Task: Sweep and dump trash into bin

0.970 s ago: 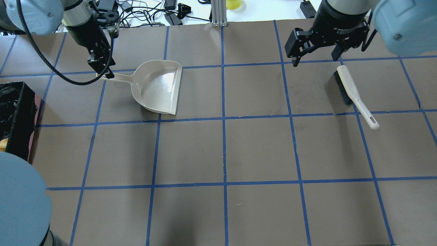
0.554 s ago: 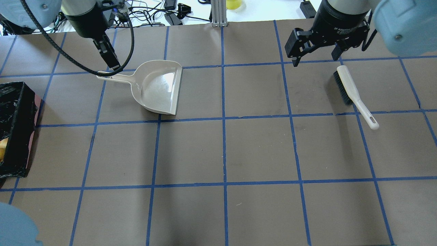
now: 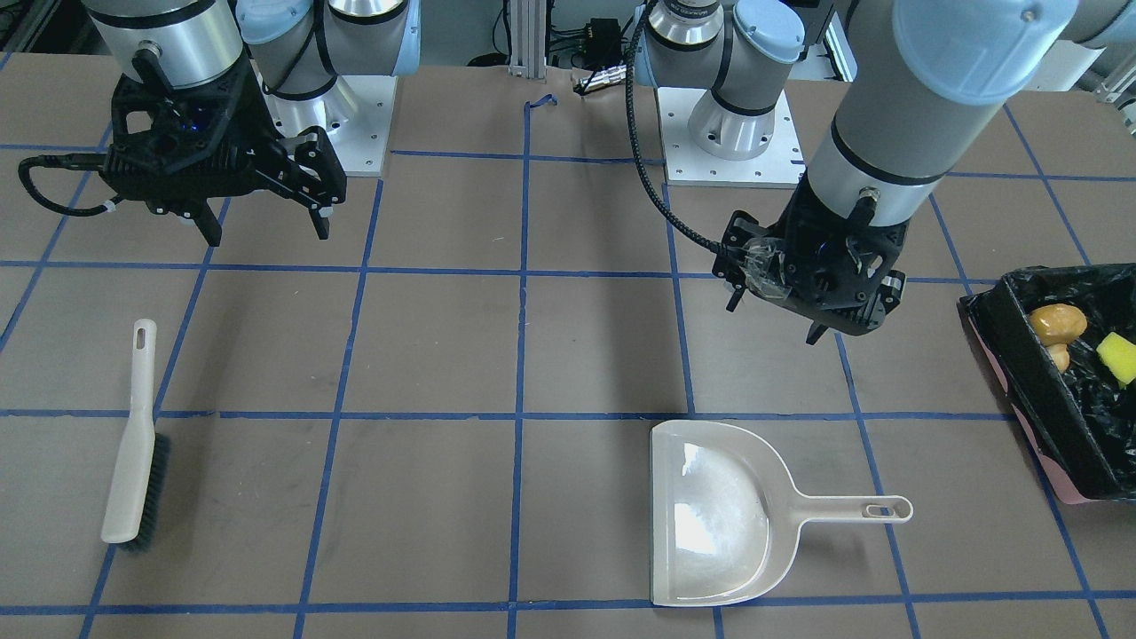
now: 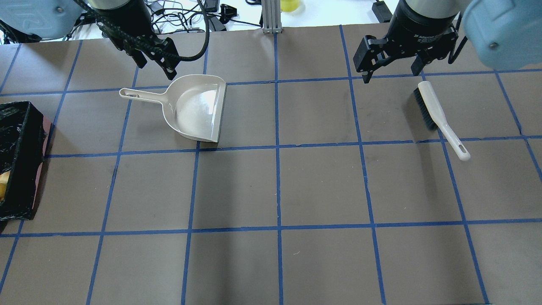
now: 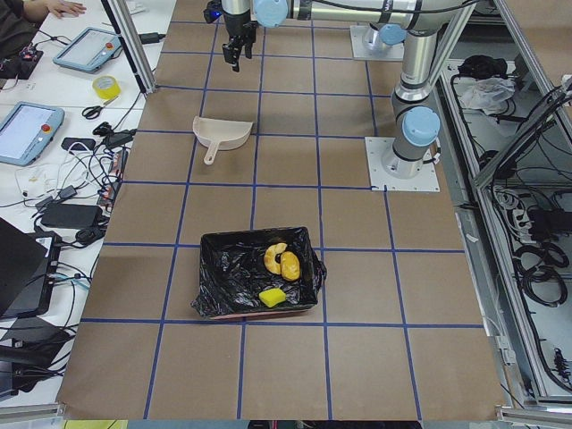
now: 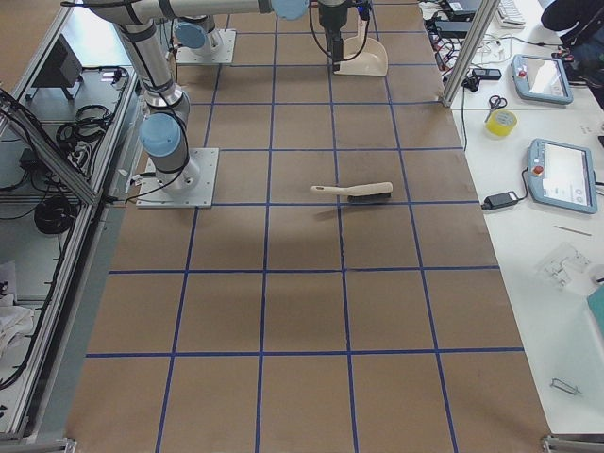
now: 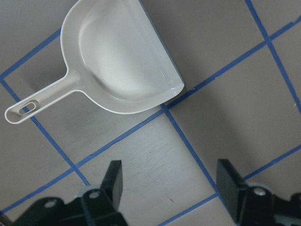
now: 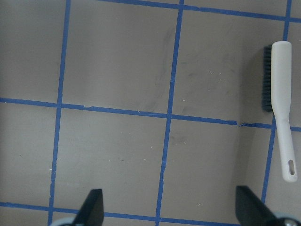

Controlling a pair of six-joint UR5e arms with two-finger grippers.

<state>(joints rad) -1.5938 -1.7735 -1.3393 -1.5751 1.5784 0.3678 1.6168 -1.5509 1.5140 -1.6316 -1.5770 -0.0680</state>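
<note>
The bin (image 3: 1007, 342), pink-sided with a black bag, stands at the table's end on my left; it also shows in the overhead view (image 4: 23, 169) and the left side view (image 5: 211, 277). Inside lie the amber lump (image 3: 1058, 322), the yellow sponge (image 3: 1118, 358) and the cream crescent (image 5: 274, 256). The beige dustpan (image 4: 194, 108) lies empty on the table. My left gripper (image 4: 155, 67) is open and empty, above the table just behind the dustpan (image 7: 117, 61). My right gripper (image 4: 391, 75) is open and empty, behind the brush (image 4: 438, 116).
The brush (image 3: 133, 435) lies flat, bristles sideways, and shows at the right of the right wrist view (image 8: 282, 108). The brown table is marked in blue tape squares. Cables and tools lie beyond the far edge.
My left gripper has left the dustpan handle's end, moved back and to the right, turned, and now stands wide open. The dustpan, brush and right arm have not moved.
</note>
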